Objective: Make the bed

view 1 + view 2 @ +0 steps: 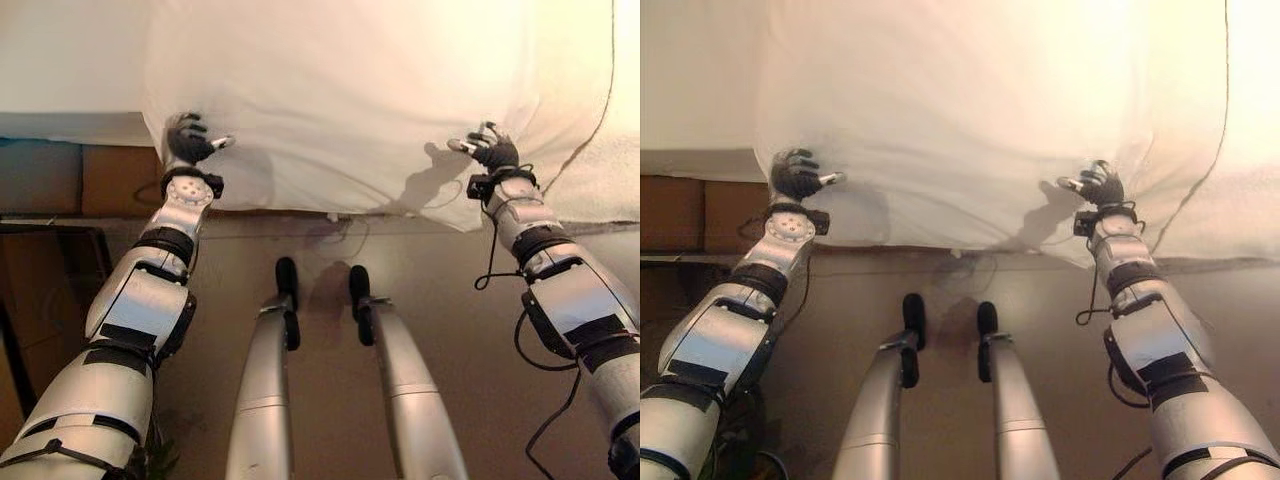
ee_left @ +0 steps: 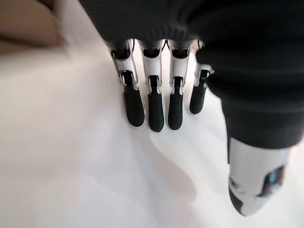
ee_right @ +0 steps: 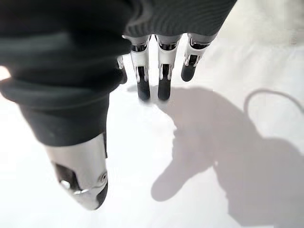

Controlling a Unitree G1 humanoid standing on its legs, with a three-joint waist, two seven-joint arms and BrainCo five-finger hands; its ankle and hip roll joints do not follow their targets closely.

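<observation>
Open floor (image 1: 430,290) below the hanging sheet (image 1: 350,100) (bed-edge overhang)

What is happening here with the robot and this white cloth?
The robot stands at the edge of a bed and works on a white fabric bed cover that hangs over the side. The left robot hand and the right robot hand are both raised against the hanging edge, wide apart. In the wrist views the fingers are fairly straight over the cloth and do not pinch it. The cover is not yet smooth.
</observation>
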